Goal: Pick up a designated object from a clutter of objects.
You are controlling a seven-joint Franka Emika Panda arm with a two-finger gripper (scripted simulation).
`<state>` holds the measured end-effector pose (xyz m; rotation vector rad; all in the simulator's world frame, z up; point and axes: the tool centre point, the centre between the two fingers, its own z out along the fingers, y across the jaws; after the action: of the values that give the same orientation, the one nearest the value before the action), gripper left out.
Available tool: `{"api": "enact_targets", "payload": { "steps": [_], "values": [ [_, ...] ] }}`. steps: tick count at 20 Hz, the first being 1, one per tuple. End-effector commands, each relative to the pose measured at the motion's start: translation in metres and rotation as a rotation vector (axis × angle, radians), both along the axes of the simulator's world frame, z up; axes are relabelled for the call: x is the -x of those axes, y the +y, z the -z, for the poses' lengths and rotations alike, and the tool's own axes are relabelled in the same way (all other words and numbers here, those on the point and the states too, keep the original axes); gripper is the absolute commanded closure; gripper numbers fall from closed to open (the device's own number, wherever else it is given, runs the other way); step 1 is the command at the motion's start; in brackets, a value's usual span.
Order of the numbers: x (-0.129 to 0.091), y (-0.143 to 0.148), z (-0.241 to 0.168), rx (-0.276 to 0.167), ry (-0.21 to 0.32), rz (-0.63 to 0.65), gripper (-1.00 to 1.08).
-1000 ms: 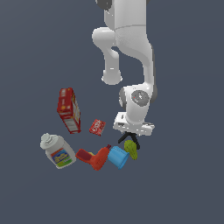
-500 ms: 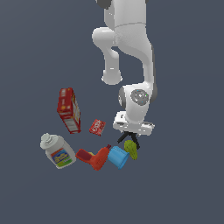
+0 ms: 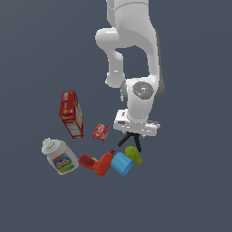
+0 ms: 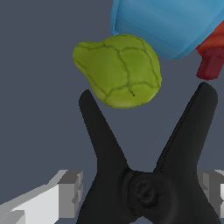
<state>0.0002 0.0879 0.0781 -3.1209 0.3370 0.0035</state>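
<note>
The black clamp (image 4: 144, 188) fills the wrist view, its two thin legs splayed toward the yellow-green pear-shaped item (image 4: 120, 70) and the blue cup (image 4: 170, 22). My gripper (image 4: 140, 192) straddles the clamp's hub, one finger (image 4: 70, 192) on each side, closed against it. In the exterior view the gripper (image 3: 135, 132) hangs straight down over the clamp (image 3: 130, 140), whose legs show below the hand. The green item (image 3: 133, 154) and blue cup (image 3: 122, 164) lie just in front of it.
A red-orange drill (image 3: 97, 164) lies beside the cup and shows at the edge of the wrist view (image 4: 212, 52). A white bottle (image 3: 59, 156), a red box (image 3: 71, 113) and a small red packet (image 3: 100, 132) lie toward the exterior view's left.
</note>
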Motion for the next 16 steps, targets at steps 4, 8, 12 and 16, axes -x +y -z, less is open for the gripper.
{"api": "enact_targets", "payload": {
  "steps": [4,8,12,16],
  "values": [
    [-0.009,-0.022,-0.052,0.0,-0.004,0.006,1.08],
    [-0.016,-0.038,-0.096,0.001,-0.004,0.007,1.08],
    [-0.022,-0.053,-0.138,0.001,-0.003,0.008,1.08],
    [-0.029,-0.068,-0.179,0.001,-0.003,0.008,1.08]
  ]
}}
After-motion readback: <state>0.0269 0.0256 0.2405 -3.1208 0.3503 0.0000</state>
